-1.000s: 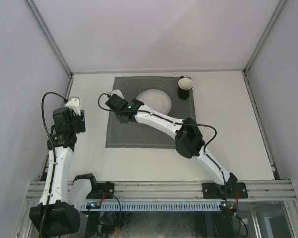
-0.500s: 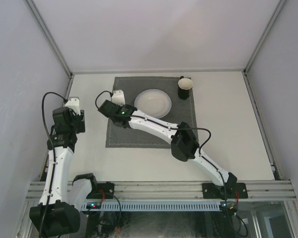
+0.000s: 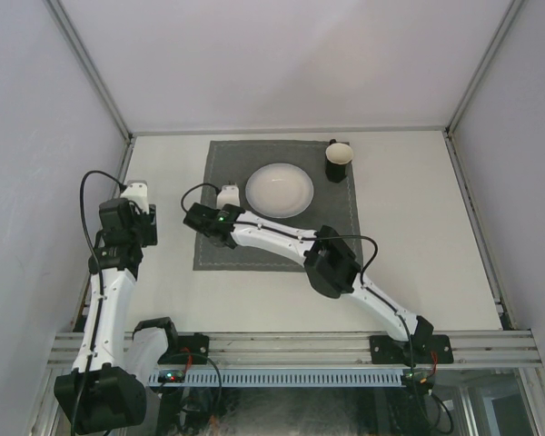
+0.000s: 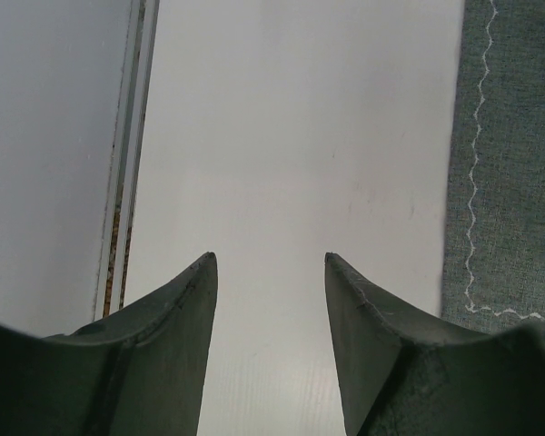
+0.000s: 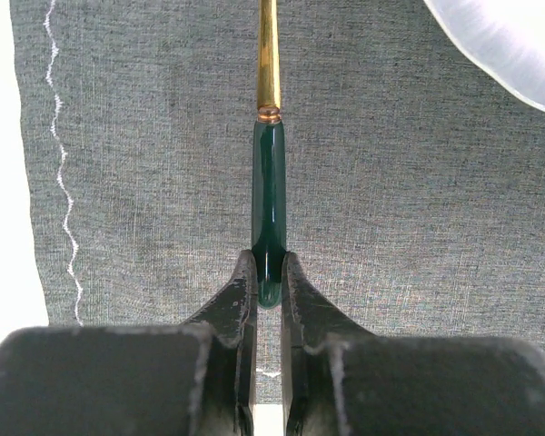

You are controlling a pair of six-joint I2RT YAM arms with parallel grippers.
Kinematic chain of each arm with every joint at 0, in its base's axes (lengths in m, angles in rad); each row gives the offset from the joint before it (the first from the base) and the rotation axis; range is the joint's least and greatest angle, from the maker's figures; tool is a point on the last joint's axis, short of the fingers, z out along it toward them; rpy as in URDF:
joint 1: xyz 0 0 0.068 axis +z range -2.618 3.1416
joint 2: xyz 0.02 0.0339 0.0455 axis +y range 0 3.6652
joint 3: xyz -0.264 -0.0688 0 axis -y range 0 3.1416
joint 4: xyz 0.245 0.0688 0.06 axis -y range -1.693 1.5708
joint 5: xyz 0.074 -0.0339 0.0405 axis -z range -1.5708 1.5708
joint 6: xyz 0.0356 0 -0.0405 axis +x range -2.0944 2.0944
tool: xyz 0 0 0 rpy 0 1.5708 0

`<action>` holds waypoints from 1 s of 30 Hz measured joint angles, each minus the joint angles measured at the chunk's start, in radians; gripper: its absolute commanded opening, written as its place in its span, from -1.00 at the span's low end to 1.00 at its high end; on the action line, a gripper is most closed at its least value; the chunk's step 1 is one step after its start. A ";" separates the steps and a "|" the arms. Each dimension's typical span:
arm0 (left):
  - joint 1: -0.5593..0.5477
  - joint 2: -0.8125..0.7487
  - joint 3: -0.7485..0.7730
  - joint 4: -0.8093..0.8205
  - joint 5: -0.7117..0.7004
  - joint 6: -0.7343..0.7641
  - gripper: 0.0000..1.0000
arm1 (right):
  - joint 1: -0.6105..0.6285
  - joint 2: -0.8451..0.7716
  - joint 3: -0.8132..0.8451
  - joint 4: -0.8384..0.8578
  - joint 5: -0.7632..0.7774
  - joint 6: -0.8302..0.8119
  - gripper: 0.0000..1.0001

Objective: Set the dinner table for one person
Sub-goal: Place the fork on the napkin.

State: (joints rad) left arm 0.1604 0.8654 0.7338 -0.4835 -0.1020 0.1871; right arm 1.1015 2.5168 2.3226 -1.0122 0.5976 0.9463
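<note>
**White-walled bay, dinner table (image 3: 418, 236) half laid: right gripper (image 5: 269, 265) clamped on a green-handled utensil (image 5: 270, 182)**

Plain white walls close in three sides of the dinner table, a large flat off-white tabletop, matte and edged by thin aluminium rails. It fills the floor of the bay from the arms' bases to the far wall. On its far middle lies a square grey cloth mat (image 3: 331, 207) with a white zigzag stitch along its border. A round white plate (image 3: 279, 190) sits on the far half of the mat. A small dark cup (image 3: 338, 160) with a pale inside stands upright at the mat's far right corner, apart from the plate.

The right arm stretches across the mat to its left part. Its two dark fingers are pressed together on the end of the utensil, whose glossy dark green handle runs straight away from the jaws into a slim gold-coloured metal shaft. The shaft leaves the top of the right wrist view, so its working end cannot be told. The utensil lies over the mat, left of the plate and inside the stitched left border. Whether it touches the cloth cannot be told.

The left gripper (image 4: 268, 263) hangs over bare tabletop between the left rail and the mat's left edge. Its fingers stand apart with nothing between them.
</note>
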 measured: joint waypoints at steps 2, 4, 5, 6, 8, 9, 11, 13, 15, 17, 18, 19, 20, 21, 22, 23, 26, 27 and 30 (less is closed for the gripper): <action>0.000 0.000 0.000 0.000 0.000 0.000 0.10 | -0.001 0.001 0.000 -0.005 0.004 0.018 -1.00; 0.000 0.001 0.000 0.000 0.000 0.000 0.10 | -0.002 0.001 0.002 -0.011 0.005 0.032 -1.00; 0.000 0.001 0.000 0.000 0.000 0.000 0.10 | -0.001 0.003 0.005 -0.015 0.005 0.040 -1.00; 0.000 0.002 0.000 0.000 0.000 0.000 0.10 | 0.000 0.005 0.008 -0.020 0.005 0.047 -1.00; 0.000 0.005 0.000 0.000 0.000 0.000 0.10 | 0.003 0.011 0.016 -0.030 0.005 0.064 -1.00; 0.000 0.006 0.000 0.000 0.000 0.000 0.10 | 0.006 0.017 0.025 -0.038 0.005 0.074 -1.00; 0.000 0.006 0.000 0.000 0.000 0.000 0.10 | 0.012 0.028 0.040 -0.046 0.004 0.089 -1.00; 0.000 0.006 0.000 0.000 0.000 0.000 0.10 | 0.020 0.040 0.058 -0.052 0.003 0.098 -1.00; 0.000 0.006 0.000 0.000 0.000 0.000 0.10 | 0.029 0.049 0.068 -0.055 0.000 0.105 -1.00; 0.000 0.006 0.000 0.000 0.000 0.000 0.10 | 0.037 0.053 0.071 -0.055 -0.004 0.109 -0.81; 0.000 0.006 0.000 0.000 0.000 0.000 0.10 | 0.039 0.055 0.071 -0.055 -0.004 0.109 -0.25; 0.000 0.006 0.000 0.000 0.000 0.000 0.10 | 0.040 0.055 0.071 -0.056 -0.004 0.110 0.23; 0.000 0.006 0.000 0.000 0.000 0.000 0.10 | 0.042 0.055 0.071 -0.054 -0.004 0.114 0.62; 0.000 0.006 0.000 0.000 0.000 0.000 0.10 | 0.043 0.055 0.071 -0.055 -0.003 0.114 0.88; 0.000 0.006 0.000 0.000 0.000 0.000 0.10 | 0.045 0.055 0.073 -0.054 -0.003 0.117 0.98; 0.000 0.006 0.000 0.000 0.000 0.000 0.10 | 0.045 0.055 0.075 -0.054 -0.002 0.114 0.99; 0.000 0.006 0.000 0.000 0.000 0.000 0.10 | 0.045 0.055 0.080 -0.053 0.004 0.100 0.99; 0.000 0.006 0.000 0.000 0.000 0.000 0.10 | 0.044 0.055 0.080 -0.053 0.005 0.100 0.99; 0.000 0.006 0.000 0.000 0.000 0.000 0.10 | 0.044 0.055 0.085 -0.054 0.016 0.089 0.99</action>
State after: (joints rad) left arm 0.1604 0.8715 0.7338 -0.4831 -0.1017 0.1871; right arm 1.1458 2.5717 2.4081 -1.0664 0.6136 1.0351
